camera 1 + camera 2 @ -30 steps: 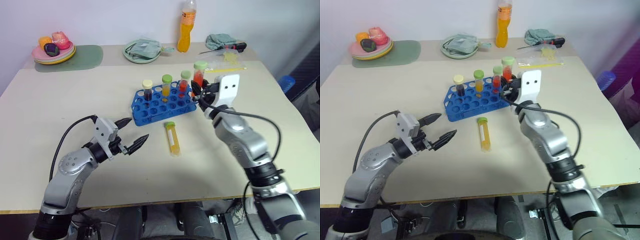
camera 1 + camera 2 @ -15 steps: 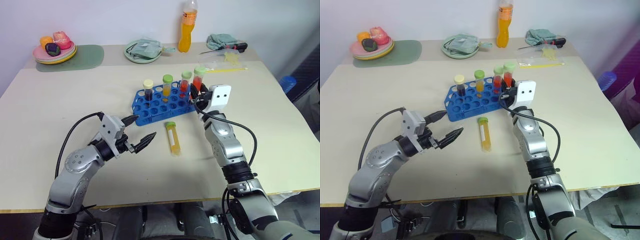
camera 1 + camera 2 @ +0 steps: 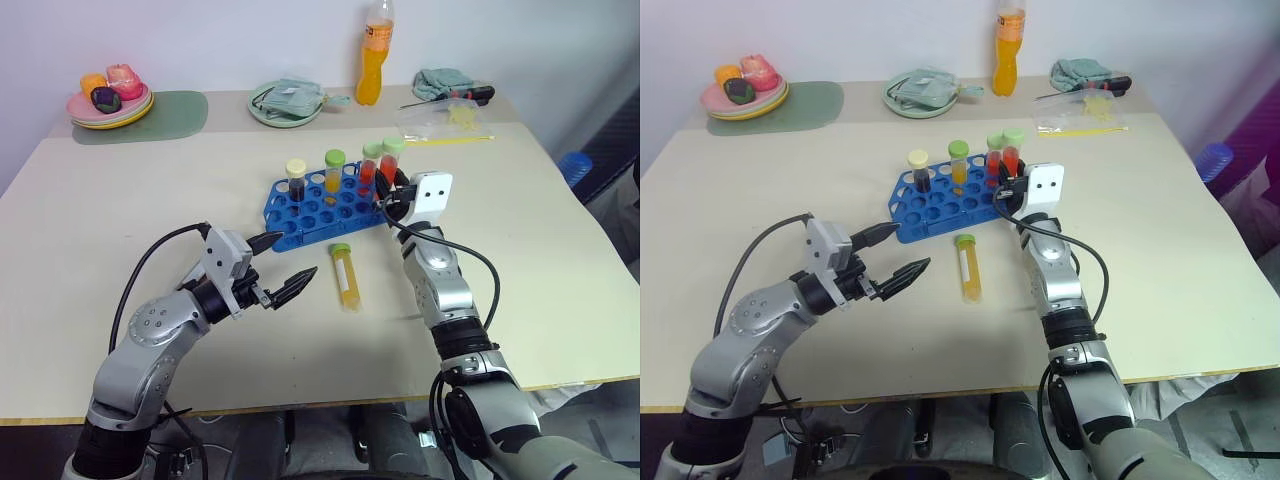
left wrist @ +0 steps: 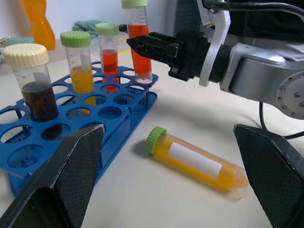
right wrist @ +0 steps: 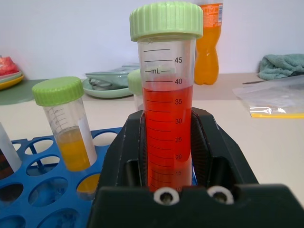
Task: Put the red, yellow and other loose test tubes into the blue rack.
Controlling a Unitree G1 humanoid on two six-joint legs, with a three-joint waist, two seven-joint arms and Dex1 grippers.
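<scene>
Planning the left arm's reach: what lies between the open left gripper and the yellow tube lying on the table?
Nothing: in the left eye view, bare tabletop separates the left gripper from the lying yellow tube.

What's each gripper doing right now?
Left gripper: open, empty, near the yellow tube lying on the table.
Right gripper: shut on the red tube, upright at the rack.

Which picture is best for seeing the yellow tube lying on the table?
The left wrist view: the lying yellow tube is close up, with its green cap and white label plain. Both eye views show it whole but far off, lying in front of the blue rack.
</scene>
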